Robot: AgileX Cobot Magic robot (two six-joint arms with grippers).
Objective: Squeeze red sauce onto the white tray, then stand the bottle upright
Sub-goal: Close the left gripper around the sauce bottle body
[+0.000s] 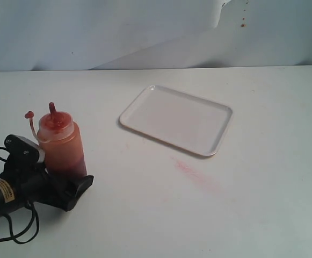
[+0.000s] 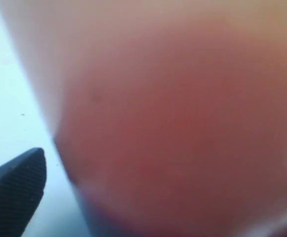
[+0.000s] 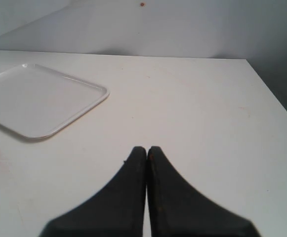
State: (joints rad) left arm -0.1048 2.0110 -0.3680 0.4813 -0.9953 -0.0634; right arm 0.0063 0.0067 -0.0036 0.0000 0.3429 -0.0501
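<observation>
The bottle (image 1: 60, 145) stands upright on the table at the left, its red nozzle up and its small cap hanging on the tether. My left gripper (image 1: 72, 180) reaches around its lower body; one black finger shows to the bottle's right. In the left wrist view the bottle (image 2: 183, 123) fills the picture as a red blur, and a black finger (image 2: 15, 197) stands off its side with a pale gap between, so the gripper is open. The white tray (image 1: 175, 119) lies bare at the middle, also seen as the tray (image 3: 34, 98). No red sauce shows on it. My right gripper (image 3: 146, 150) is shut and holds nothing.
A faint pink dried smear (image 1: 196, 174) marks the table in front of the tray. Small red specks (image 1: 242, 22) dot the back wall. The table's far right edge (image 3: 266, 89) shows in the right wrist view.
</observation>
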